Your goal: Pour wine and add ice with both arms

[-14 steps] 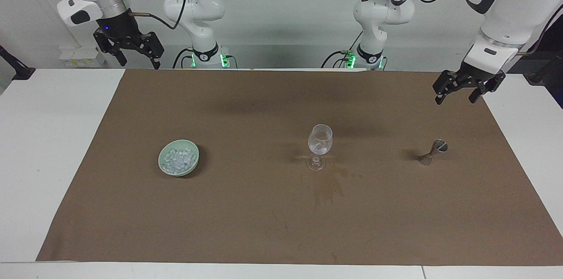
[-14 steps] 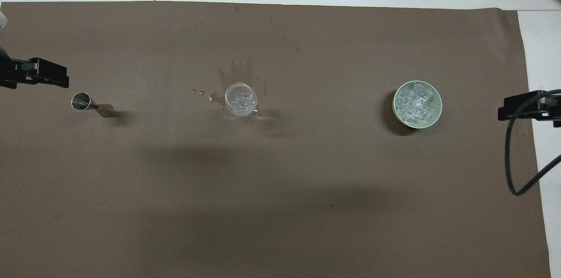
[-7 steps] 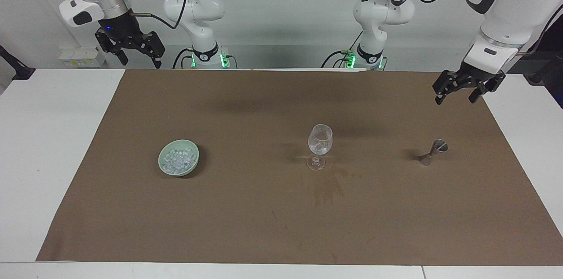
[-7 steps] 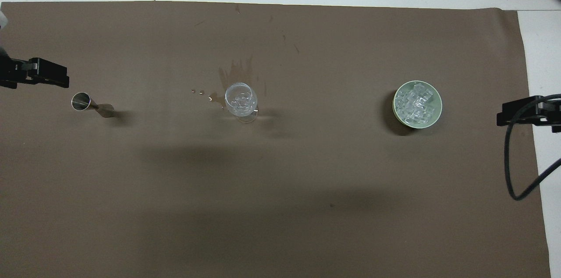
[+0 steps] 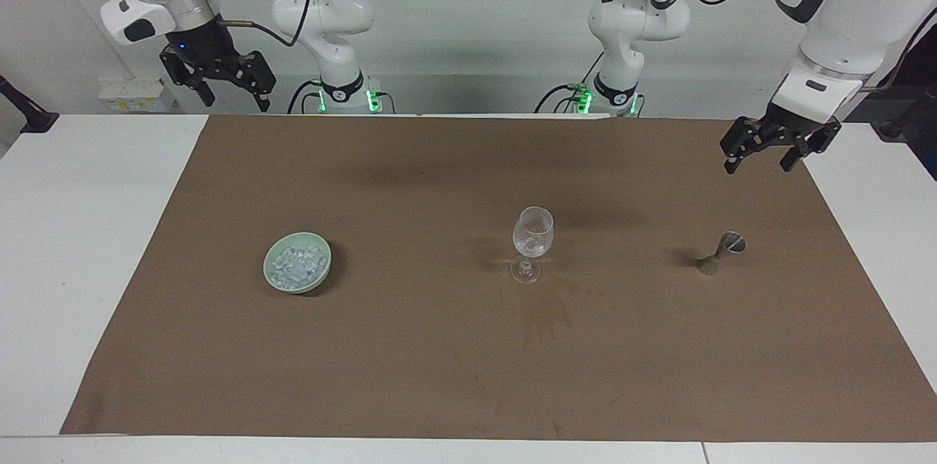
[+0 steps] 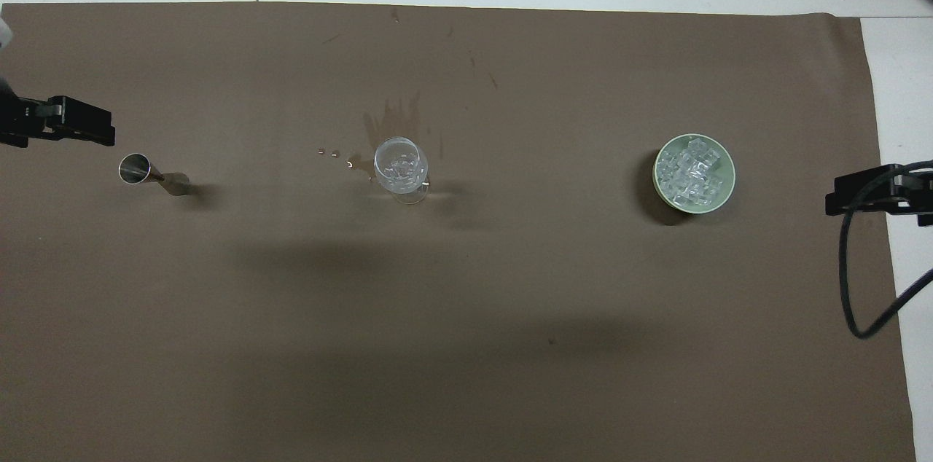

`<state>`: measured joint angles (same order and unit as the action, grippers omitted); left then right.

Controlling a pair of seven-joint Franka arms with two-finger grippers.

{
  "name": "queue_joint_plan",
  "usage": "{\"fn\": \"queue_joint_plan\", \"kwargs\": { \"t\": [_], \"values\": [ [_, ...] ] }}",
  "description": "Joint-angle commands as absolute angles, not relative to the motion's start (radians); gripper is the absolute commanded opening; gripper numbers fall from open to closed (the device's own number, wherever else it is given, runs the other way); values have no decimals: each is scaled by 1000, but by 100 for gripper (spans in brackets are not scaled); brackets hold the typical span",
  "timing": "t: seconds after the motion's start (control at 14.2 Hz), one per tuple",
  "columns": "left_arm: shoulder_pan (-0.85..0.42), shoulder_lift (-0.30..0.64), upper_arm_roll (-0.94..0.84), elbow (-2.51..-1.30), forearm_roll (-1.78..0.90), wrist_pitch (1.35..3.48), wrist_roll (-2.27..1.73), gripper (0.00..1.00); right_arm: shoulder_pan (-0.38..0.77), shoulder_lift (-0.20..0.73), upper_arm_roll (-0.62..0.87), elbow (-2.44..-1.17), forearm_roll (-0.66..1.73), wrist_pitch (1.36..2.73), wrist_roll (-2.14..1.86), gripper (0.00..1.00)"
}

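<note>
**Silvery hourglass-shaped metal jigger: light, slick, best taken at the waist**

The silvery hourglass-shaped metal jigger stands upright on the brown paper mat toward the left arm's end of the table, well apart from the clear stemmed wine glass at the middle. Its open mouth shines round in the overhead view; no liquid can be made out inside. It looks stiff and light, and its polished skin is likely slippery, so the narrow waist seems the safest place to pinch; a grip on the flared cup could slide or tip it. Kept level, it should carry without spilling.

The heap of small clear-whitish ice cubes fills the pale green round bowl toward the right arm's end. Each cube is hard, wet and probably slick, calling for a gentle, centred pinch. The glass already holds a few cubes, and a darker stain marks the mat beside its foot.

The left gripper hangs over the mat's edge, its fingers spread wide and empty. The right gripper hangs raised over the table's edge at its own end, likewise spread and empty.
</note>
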<state>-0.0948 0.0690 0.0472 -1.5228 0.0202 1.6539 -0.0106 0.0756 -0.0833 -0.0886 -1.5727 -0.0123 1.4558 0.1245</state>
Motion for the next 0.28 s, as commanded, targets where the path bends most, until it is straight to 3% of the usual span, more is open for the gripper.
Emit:
{"fn": "queue_joint_plan", "kwargs": {
  "t": [0.0,0.21],
  "values": [
    [-92,66,44,-1506,18,1637,3,100,77,-104,-94,-1591,11,1450,95,100],
    [-95,61,43,-1505,17,1635,2,100,77,-104,-94,-1594,3,1454,55,100]
  ]
}}
